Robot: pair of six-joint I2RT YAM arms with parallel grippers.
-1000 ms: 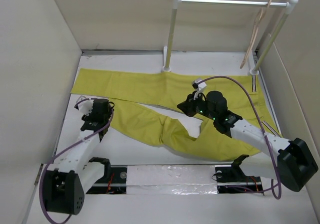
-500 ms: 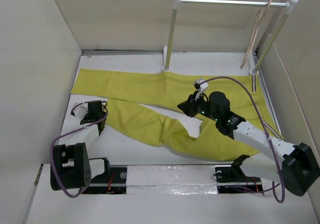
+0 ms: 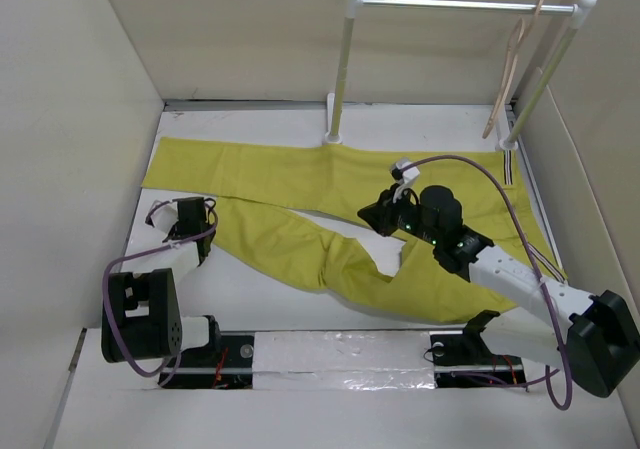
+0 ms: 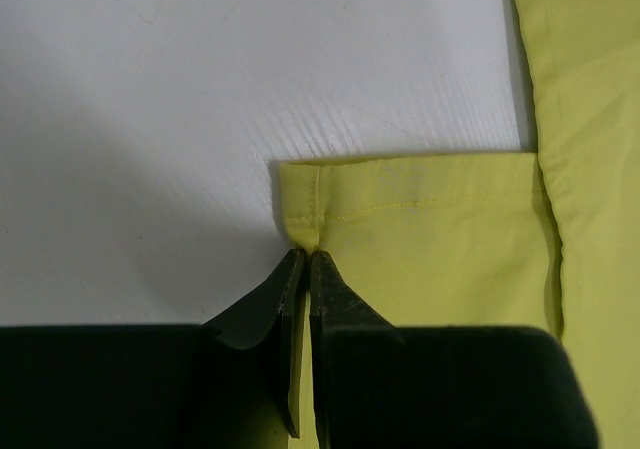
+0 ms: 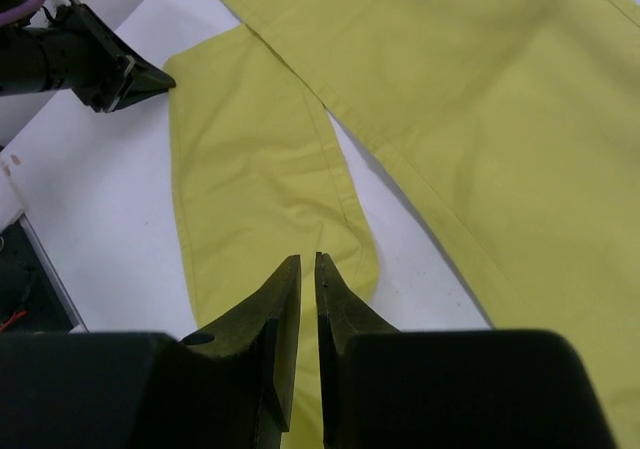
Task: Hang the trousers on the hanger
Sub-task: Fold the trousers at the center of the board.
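Trousers [image 3: 330,184] lie flat on the bench [image 3: 255,304], with the waistband to the right. One leg runs along the far side and the other angles toward the left arm. Left tool [image 4: 305,262] — fingers pressed together, tips at the corner of the near leg's hem; cannot tell whether cloth is pinched between them. Right tool [image 5: 308,264] — narrow, only a thin slit between the fingers, nothing in it, over the trousers near where the legs part. Hanger [image 3: 508,74] hangs at the right end of the white rack [image 3: 450,5], well apart from the trousers.
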